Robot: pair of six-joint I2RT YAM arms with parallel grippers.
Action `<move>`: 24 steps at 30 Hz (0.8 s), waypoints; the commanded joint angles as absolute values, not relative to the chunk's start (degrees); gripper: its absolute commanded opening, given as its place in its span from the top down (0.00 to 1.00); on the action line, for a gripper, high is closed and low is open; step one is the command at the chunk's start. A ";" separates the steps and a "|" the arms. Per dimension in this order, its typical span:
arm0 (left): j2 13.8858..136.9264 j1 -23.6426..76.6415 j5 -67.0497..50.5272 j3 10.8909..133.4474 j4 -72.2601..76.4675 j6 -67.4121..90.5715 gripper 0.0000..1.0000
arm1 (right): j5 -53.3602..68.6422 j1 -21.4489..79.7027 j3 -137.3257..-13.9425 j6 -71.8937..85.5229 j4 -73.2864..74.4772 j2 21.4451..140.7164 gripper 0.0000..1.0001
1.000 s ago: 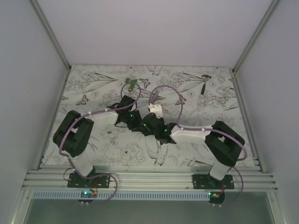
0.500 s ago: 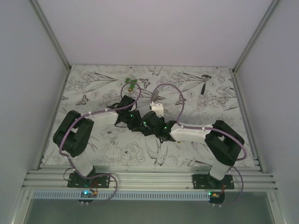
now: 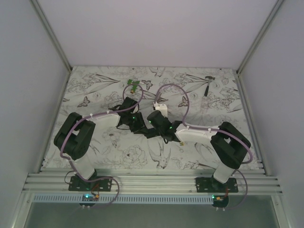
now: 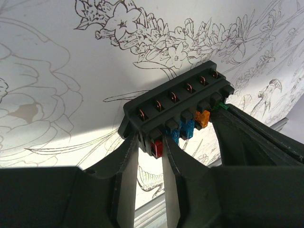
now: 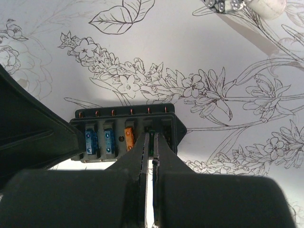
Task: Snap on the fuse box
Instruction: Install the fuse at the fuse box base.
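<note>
The fuse box (image 4: 175,102) is a black block with a row of copper terminals, held above the flowered cloth. My left gripper (image 4: 149,142) is shut on its near end, a red fuse (image 4: 157,148) showing between the fingers. Blue and orange fuses sit in the middle slots. In the right wrist view the fuse box (image 5: 126,118) faces me, and my right gripper (image 5: 152,134) is shut on a green fuse (image 5: 151,142) at a slot near its right end. From above, both grippers (image 3: 144,125) meet mid-table, the box showing between them.
A green clip-like piece (image 3: 134,85) lies at the back centre of the cloth, and a grey hammer-like tool (image 3: 208,84) at the back right. A white part with metal bits (image 5: 266,7) lies beyond the box. The metal rail (image 3: 152,183) runs along the near edge.
The right arm's wrist and forearm have shifted slightly toward the back and right. The left arm and the fuse box have stayed where they were.
</note>
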State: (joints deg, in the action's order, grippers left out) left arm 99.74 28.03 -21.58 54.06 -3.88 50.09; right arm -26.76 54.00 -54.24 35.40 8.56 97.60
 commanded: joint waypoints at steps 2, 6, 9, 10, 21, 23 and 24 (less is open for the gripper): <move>103.62 28.55 -16.86 52.28 -8.39 47.47 0.84 | -20.13 53.62 -54.35 31.97 26.46 106.99 1.00; 103.41 28.65 -15.81 52.62 -8.42 47.88 0.84 | -19.36 53.62 -56.05 32.15 29.08 110.12 1.00; 103.49 28.65 -15.61 52.82 -8.40 48.08 0.85 | -18.15 53.36 -56.42 31.94 30.82 111.83 1.00; 103.45 28.65 -15.34 52.78 -8.47 48.05 0.85 | -17.46 53.21 -56.23 31.79 31.14 112.14 1.00; 104.90 28.65 -15.73 52.87 -8.70 46.60 0.87 | -12.72 49.75 -55.86 29.96 33.48 114.92 1.00; 104.43 28.59 -15.69 52.47 -8.70 46.30 0.87 | -13.19 49.82 -56.28 30.21 34.40 115.86 1.00; 104.12 28.64 -15.76 52.16 -8.69 46.12 0.87 | -13.55 49.94 -56.52 30.23 34.86 115.69 1.00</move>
